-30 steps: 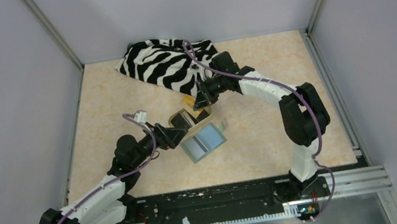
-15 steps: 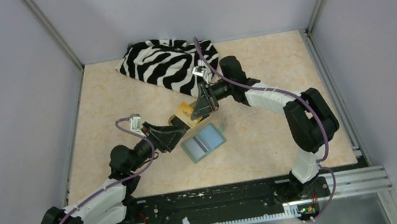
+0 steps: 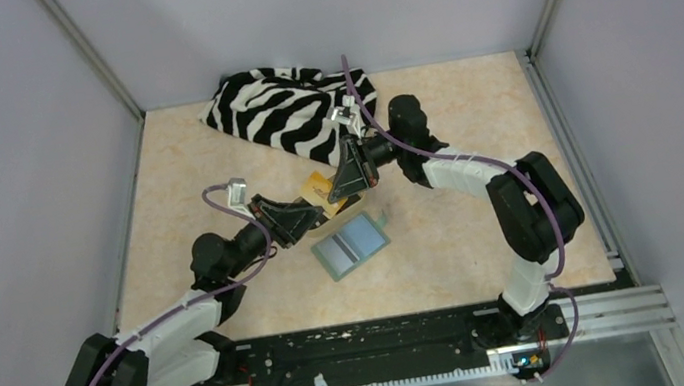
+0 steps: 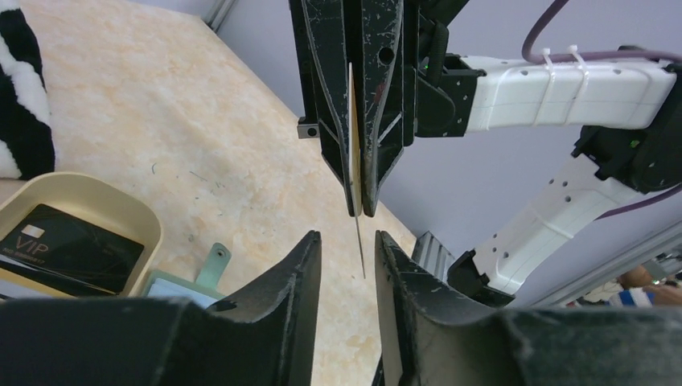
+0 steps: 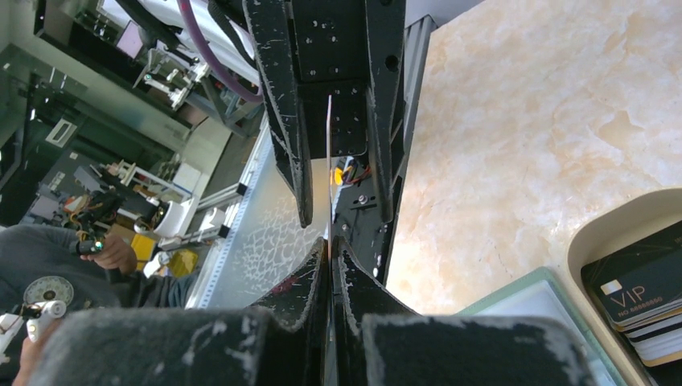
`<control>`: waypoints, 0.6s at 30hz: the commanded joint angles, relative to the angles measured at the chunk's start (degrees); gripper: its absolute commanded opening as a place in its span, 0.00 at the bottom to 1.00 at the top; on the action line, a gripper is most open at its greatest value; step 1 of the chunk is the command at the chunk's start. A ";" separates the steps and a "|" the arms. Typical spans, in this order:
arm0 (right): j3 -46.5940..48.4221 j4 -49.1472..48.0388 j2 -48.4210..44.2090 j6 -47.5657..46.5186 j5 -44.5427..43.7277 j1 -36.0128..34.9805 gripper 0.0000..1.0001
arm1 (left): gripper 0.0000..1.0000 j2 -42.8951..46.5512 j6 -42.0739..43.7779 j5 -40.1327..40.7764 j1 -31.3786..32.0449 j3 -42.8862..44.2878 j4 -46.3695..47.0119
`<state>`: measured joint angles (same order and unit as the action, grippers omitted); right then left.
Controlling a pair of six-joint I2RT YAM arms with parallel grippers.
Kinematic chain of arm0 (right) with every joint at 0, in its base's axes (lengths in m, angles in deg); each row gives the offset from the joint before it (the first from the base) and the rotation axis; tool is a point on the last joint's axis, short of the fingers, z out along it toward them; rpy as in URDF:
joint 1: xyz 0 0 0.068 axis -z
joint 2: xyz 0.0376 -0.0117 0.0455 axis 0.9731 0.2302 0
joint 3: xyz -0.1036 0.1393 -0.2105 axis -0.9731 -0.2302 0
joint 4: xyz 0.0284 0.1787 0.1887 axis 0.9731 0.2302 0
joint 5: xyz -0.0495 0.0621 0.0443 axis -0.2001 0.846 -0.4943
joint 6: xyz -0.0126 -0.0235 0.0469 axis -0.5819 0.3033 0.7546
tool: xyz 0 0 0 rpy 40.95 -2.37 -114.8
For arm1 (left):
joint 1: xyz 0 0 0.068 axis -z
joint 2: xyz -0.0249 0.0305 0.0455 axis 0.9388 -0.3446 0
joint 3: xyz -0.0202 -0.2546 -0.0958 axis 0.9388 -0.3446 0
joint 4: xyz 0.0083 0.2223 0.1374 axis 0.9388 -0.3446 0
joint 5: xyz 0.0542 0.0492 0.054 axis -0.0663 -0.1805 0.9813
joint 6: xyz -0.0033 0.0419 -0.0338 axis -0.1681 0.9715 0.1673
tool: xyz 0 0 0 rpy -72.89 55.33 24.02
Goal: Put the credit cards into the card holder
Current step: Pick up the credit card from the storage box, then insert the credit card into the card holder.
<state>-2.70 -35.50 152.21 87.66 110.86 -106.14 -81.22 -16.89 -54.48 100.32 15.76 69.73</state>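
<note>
The right gripper (image 5: 331,248) is pinched shut on a gold-yellow card (image 4: 354,137), which shows edge-on and vertical in both wrist views. The card's free end reaches down between the fingers of the left gripper (image 4: 347,237), which stand parted on either side with a gap showing. Its exposed length runs along the line joining the two grippers, so closing on it looks like a matter of staying centred. In the top view the arms meet nose to nose at mid-frame, over the tan dish (image 4: 88,189) holding a black VIP card (image 4: 72,245). The opened card holder (image 3: 353,247) lies just below and to the right.
</note>
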 commanded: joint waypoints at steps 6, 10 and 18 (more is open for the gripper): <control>-0.21 -4.25 -2.53 0.10 1.53 -0.69 0.00 | 0.19 0.16 0.95 -2.69 -0.16 2.73 0.35; 0.59 2.31 -2.60 -5.00 0.90 -0.67 0.00 | 0.22 0.78 2.50 -3.64 -0.21 3.28 -1.34; 2.82 13.98 -3.27 -14.42 0.30 -1.24 0.00 | 0.09 0.46 3.12 -3.84 -0.16 3.66 -1.72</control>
<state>-2.62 -27.09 152.21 80.27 111.04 -106.56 -81.16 -15.18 -57.26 100.32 17.73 67.06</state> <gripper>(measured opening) 0.006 0.201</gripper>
